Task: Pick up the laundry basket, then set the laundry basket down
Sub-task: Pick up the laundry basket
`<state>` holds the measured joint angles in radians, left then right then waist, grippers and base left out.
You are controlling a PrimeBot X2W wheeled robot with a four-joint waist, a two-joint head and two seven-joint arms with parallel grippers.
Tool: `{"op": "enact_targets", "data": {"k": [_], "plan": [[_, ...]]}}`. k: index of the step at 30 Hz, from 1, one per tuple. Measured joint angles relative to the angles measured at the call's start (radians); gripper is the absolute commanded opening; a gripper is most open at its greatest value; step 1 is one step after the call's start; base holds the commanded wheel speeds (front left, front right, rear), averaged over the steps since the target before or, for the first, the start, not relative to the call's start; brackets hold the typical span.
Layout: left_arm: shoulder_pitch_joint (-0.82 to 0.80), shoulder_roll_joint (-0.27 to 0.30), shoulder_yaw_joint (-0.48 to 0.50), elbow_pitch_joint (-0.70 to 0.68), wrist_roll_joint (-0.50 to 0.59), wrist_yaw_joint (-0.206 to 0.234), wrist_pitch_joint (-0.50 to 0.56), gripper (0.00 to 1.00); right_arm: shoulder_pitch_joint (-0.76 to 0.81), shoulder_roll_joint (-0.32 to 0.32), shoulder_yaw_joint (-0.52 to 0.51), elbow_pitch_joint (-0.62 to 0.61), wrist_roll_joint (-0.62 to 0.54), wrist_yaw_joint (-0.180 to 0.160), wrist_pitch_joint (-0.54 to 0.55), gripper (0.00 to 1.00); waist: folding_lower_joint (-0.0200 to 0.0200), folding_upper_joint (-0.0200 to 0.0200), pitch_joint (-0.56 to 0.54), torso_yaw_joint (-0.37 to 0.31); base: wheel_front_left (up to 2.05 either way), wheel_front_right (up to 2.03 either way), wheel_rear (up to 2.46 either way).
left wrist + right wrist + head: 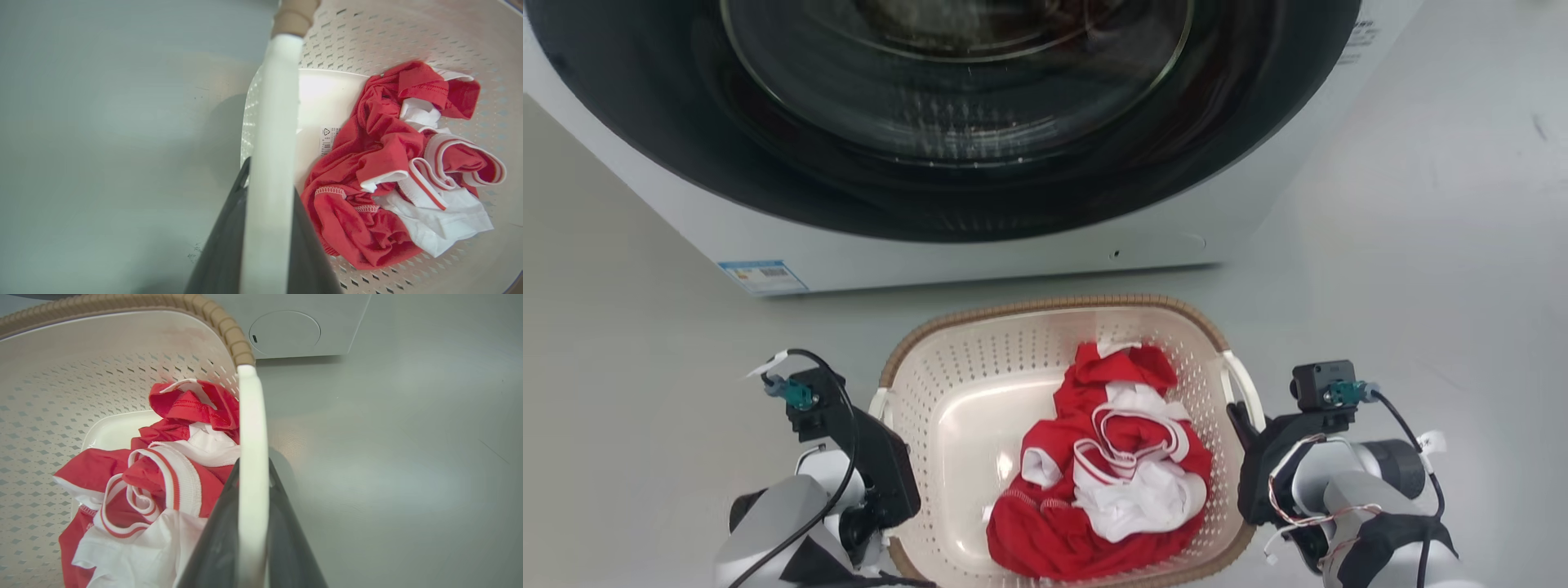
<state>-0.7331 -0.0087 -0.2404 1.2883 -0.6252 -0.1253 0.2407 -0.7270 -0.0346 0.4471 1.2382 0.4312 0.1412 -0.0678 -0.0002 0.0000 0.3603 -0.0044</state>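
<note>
Laundry basket (1045, 306): cream-white, perforated, with a brown woven-look rim. It sits on the near side of the scene, centred between the two arms and just in front of the washing machine (980, 253). Whether its base touches the floor (1437, 245) cannot be told.

Contents: red and white garments (1111, 465), crumpled, heaped toward the basket's right and near side. The left part of the bottom is bare.

Left handle (273, 122): white strip, gripped by the left end effector (269, 179), one dark finger closed on each side of it.

Right handle (252, 428): white strip, gripped by the right end effector (253, 465), its fingers likewise closed on either face.

Washing machine: white front, large dark round door (947, 98), far side of the scene. A small blue label (762, 276) sits at its lower left corner.

Floor: plain grey, on all sides.
</note>
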Motion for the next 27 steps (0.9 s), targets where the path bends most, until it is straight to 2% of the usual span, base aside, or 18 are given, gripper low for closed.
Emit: {"op": "enact_targets", "data": {"k": [14,27], "plan": [[0.068,0.001,-0.001,0.009,-0.008,0.0,0.094,0.0,0.092,0.003,0.041,-0.002,0.076,0.0,0.097,0.0,0.0,-0.0001,-0.199,-0.003,0.0,0.0,0.0],[0.141,0.007,-0.007,0.012,-0.015,0.0,0.141,0.0,0.154,0.008,0.064,-0.008,0.136,0.0,0.169,0.0,0.0,-0.0001,-0.323,-0.007,0.0,0.0,0.0]]}}
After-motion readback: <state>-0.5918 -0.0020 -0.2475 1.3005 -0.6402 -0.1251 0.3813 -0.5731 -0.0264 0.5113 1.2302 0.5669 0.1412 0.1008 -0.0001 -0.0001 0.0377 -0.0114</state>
